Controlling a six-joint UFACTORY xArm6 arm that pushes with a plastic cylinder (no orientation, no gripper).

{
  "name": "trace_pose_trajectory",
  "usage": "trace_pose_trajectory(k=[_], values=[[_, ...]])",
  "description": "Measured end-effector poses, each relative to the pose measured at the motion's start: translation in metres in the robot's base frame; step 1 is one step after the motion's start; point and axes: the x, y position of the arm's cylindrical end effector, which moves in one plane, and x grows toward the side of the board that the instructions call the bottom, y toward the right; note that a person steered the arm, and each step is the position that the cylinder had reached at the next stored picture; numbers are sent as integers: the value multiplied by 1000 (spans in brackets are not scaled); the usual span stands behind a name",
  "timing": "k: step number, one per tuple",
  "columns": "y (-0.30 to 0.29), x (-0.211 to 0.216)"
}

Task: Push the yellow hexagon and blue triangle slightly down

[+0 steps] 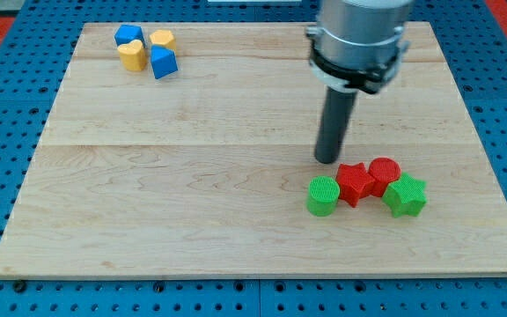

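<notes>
- The rod's tip (327, 159) rests on the wooden board (192, 176), right of centre, just above the view's-left end of a lower-right cluster.
- The arm ends in a bare rod; there is no claw to open or close, and it holds nothing.
- That cluster holds a green cylinder (322, 195), a red star (354, 183), a red cylinder (384, 174) and a green star (406, 195), packed side by side.
- The tip is nearest the red star and green cylinder, close but seemingly not touching either.
- The yellow hexagon (162, 40) sits near the view's top left corner of the board, well apart from the tip.
- The blue triangle (163, 62) lies just below the hexagon, touching or nearly touching it.
- A blue block (128, 35), shape unclear, sits at the view's left of the hexagon.
- A yellow heart (131, 55) sits just below that blue block, beside the triangle.
- These four form a tight group.
</notes>
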Motion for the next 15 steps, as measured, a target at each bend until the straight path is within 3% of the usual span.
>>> trace_pose_trajectory(k=[1, 3, 4, 5, 6, 7, 8, 9, 11, 13, 15], values=[[-67, -32], [-89, -194], [-151, -250], [-218, -261], [-217, -227], [-162, -175], [-149, -144], [-152, -146], [-235, -166], [-253, -145], [-164, -113]])
